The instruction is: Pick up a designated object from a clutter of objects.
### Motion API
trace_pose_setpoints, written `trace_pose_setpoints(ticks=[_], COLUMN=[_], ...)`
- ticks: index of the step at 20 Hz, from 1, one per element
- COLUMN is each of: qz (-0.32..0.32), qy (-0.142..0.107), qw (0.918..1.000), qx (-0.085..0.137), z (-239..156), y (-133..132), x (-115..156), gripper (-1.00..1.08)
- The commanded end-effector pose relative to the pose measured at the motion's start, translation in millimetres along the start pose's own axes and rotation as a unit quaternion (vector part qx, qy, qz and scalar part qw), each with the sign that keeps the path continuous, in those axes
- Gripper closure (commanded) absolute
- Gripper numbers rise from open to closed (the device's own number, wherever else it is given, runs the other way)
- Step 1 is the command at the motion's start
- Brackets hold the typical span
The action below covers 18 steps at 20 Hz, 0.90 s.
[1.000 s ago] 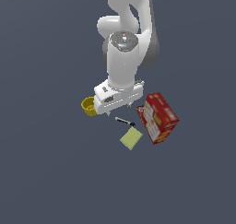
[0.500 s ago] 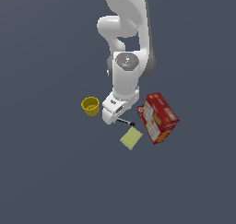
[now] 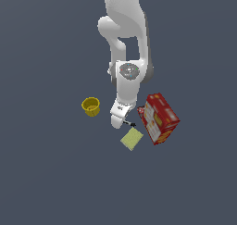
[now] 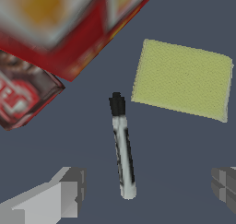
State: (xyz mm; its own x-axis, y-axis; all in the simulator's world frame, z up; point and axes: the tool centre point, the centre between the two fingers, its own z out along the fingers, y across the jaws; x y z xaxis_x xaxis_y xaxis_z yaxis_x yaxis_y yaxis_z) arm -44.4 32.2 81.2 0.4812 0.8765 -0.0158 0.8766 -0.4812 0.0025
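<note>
Arm low over the marker, fingers spread to either side of it.

The white arm (image 3: 126, 71) reaches down onto the dark worktop (image 3: 51, 173) among the clutter. The red box (image 3: 159, 118) lies at the exterior view's right, the yellow cup (image 3: 91, 106) at its left, well apart from the rest. The yellow-green square (image 4: 183, 79) lies flat just beside the marker's black cap; the dark red packet (image 4: 20, 97) sits against the box. The marker (image 4: 122, 146), black-capped with a pale barrel, lies on the worktop between the open fingers (image 4: 64, 191), which do not touch it.
</note>
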Motion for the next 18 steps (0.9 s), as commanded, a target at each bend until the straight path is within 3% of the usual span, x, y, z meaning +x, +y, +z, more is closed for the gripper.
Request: trace_pose_setpoints(ticks=[1,8,18], qz=[-0.024,-0.060,-0.062], qy=[0.003,0.007,0.008], qw=[0.9997,0.9982,0.9980], qx=[0.000,0.001,0.001], z=[8,20,30], y=[-5,-14,-15], x=[1,2,2], gripper=[-0.92,-0.92,-0.92])
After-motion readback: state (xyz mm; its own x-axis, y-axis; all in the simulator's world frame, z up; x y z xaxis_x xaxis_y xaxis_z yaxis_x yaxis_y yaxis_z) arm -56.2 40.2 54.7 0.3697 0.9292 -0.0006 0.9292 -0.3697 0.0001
